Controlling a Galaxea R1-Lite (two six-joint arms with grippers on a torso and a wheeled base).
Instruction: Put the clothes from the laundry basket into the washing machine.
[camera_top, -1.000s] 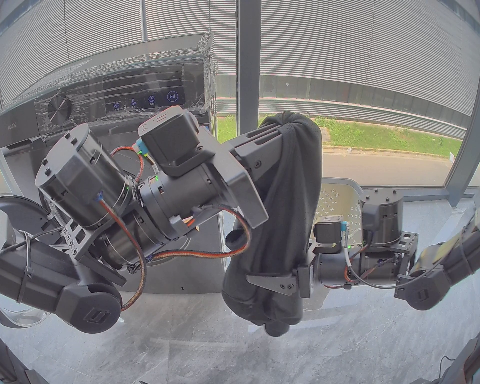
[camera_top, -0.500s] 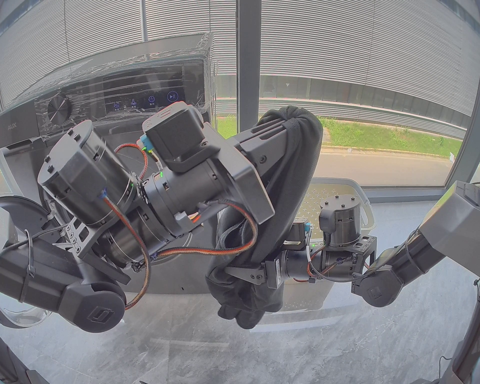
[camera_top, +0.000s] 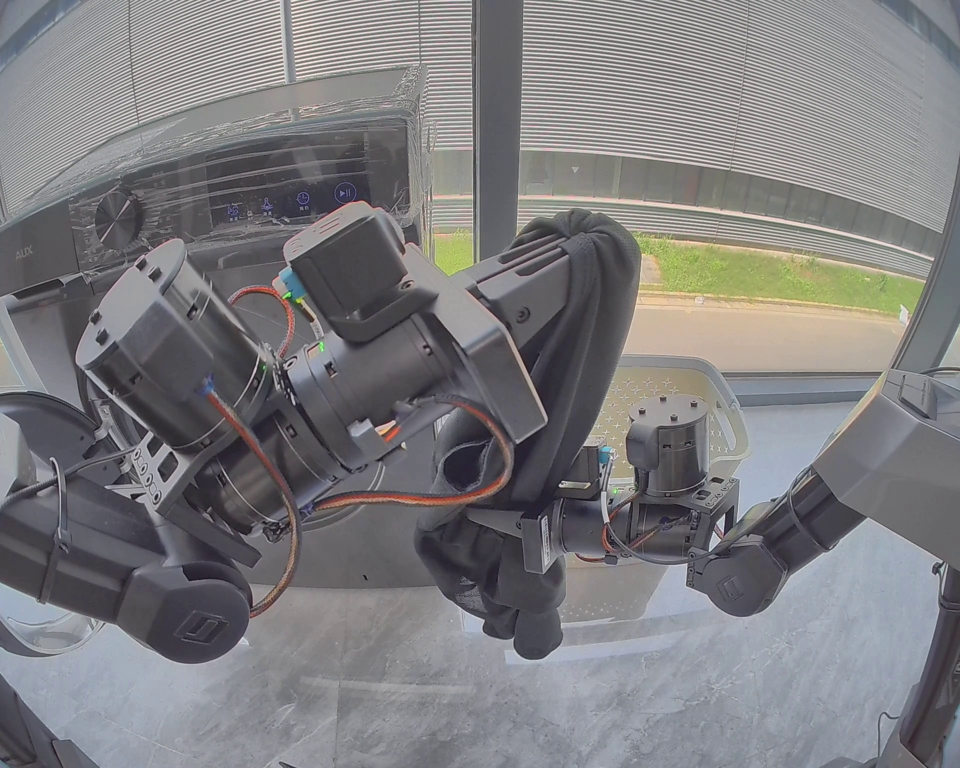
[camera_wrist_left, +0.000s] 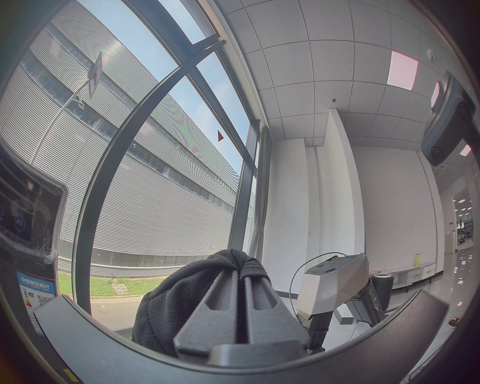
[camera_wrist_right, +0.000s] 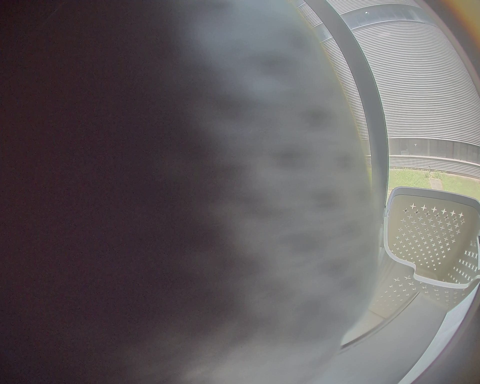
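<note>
1. Shifted since a second ago: the right gripper (camera_top: 500, 522) has travelled toward the robot's left, carrying the lower half of the dark garment (camera_top: 590, 350) with it. The hem, which hung straight, now bunches and swings toward the washing machine (camera_top: 250, 190). The left gripper (camera_top: 555, 262) has barely moved.
2. Garment: held in the air, clear of the floor, between the basket (camera_top: 700, 385) and the machine front. Top fold is draped over the left gripper's tips; the tail dangles below the right gripper.
3. Left gripper (camera_wrist_left: 245, 272): raised high, jaws pressed together with cloth pinched between them. Judged purpose: keeping the length off the floor while the bottom is gathered.
4. Right gripper: pressed against the garment low down. Its own camera is smothered by cloth (camera_wrist_right: 200, 200), so whether it is clamped or merely pushing cannot be told.
5. Basket (camera_wrist_right: 430, 195): white, perforated, sitting on the floor just behind the right arm, by the window. What shows of its inside looks bare.
6. Washing machine: on the robot's left, control panel lit. The drum opening is hidden behind the left arm.
7. Judgement: transfer stage, garment lifted out and not yet inside the machine.
</note>
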